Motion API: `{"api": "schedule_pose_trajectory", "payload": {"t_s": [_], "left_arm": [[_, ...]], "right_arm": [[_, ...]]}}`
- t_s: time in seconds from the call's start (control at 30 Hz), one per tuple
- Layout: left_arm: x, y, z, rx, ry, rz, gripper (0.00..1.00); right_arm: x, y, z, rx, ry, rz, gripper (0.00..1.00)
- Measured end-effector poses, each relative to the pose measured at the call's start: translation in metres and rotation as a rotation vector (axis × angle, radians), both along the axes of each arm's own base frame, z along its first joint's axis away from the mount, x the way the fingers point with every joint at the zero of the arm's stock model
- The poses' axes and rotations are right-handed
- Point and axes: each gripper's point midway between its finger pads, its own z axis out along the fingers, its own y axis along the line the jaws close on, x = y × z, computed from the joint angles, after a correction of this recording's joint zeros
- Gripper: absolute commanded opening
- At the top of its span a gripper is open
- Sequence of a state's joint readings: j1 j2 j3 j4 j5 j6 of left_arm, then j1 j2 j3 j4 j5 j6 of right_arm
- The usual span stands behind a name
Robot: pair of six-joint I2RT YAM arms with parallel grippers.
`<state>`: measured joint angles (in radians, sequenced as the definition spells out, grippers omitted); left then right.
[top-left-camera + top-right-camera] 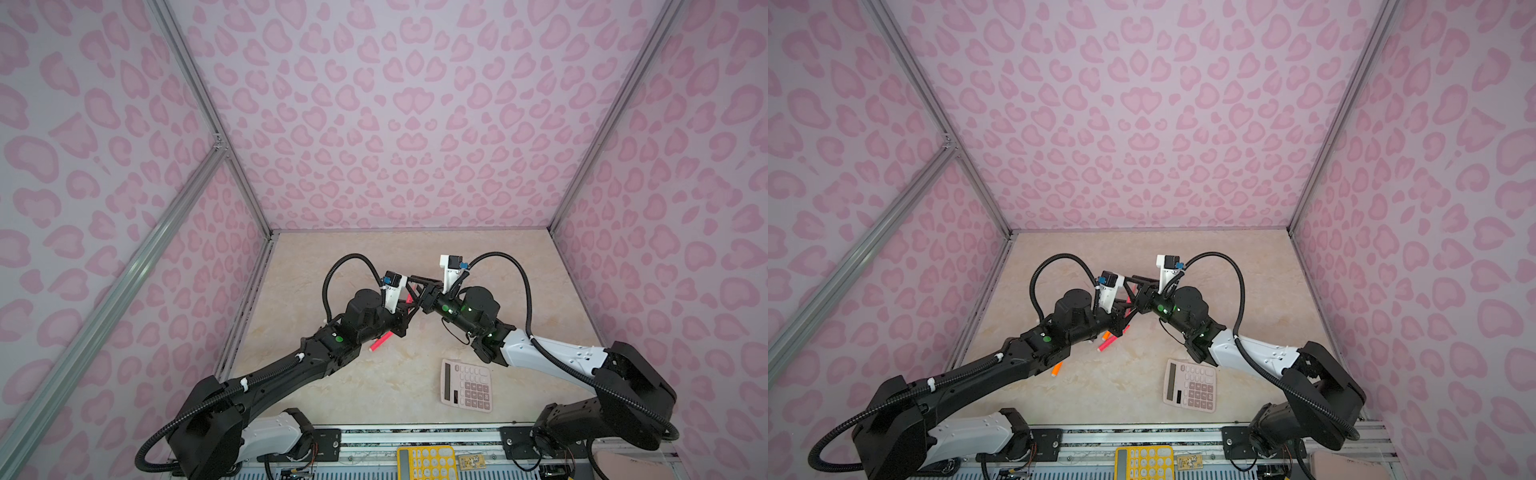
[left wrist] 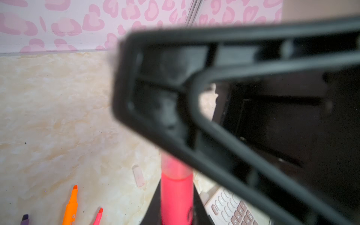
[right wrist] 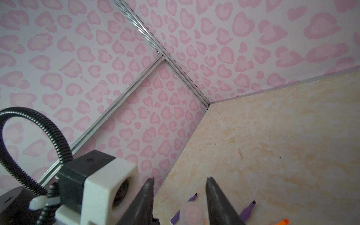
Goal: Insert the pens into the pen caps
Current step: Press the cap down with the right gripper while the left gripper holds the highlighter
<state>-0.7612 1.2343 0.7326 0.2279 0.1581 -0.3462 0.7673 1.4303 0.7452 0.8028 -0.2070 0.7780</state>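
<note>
My left gripper (image 2: 176, 202) is shut on a pink-red pen (image 2: 176, 194), which stands up between its fingers. A clear pen cap (image 2: 176, 165) sits over the pen's tip. In the right wrist view that cap's round end (image 3: 191, 213) lies between the two fingers of my right gripper (image 3: 180, 180). The right gripper is open, with a gap on each side of the cap. In both top views the left gripper (image 1: 407, 309) and the right gripper (image 1: 412, 286) meet above the middle of the table. Another cap (image 2: 138, 176) lies loose on the table.
Loose pens lie below the grippers: a pink-red one (image 1: 381, 343), orange ones (image 1: 1057, 368) (image 2: 71, 206) and two purple ones (image 3: 192, 197) (image 3: 247, 210). A pink calculator (image 1: 467, 386) lies at the front right. A yellow calculator (image 1: 426, 463) sits at the front rail.
</note>
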Motion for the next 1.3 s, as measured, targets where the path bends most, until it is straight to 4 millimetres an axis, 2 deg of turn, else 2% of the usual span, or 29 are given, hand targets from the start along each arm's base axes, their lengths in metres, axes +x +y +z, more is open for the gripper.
{"api": "schedule_pose_trajectory", "payload": {"t_s": [0.2, 0.33, 0.47, 0.73, 1.3], "left_arm": [[-0.001, -0.003, -0.004, 0.007, 0.01, -0.01, 0.04], [-0.001, -0.004, -0.003, 0.007, 0.008, -0.016, 0.04], [0.0, -0.002, -0.004, 0.016, 0.006, -0.003, 0.04], [0.0, 0.01, -0.002, 0.023, 0.017, 0.029, 0.04], [-0.012, 0.063, 0.008, -0.03, 0.018, 0.05, 0.04]], "right_arm": [[0.009, 0.001, 0.001, -0.006, 0.005, 0.009, 0.33], [0.012, 0.003, -0.001, -0.016, 0.015, 0.018, 0.14], [0.013, 0.004, -0.004, -0.015, 0.033, 0.016, 0.0], [0.008, 0.014, -0.003, -0.009, 0.024, 0.008, 0.0], [-0.012, 0.062, 0.005, 0.02, -0.005, 0.056, 0.0]]}}
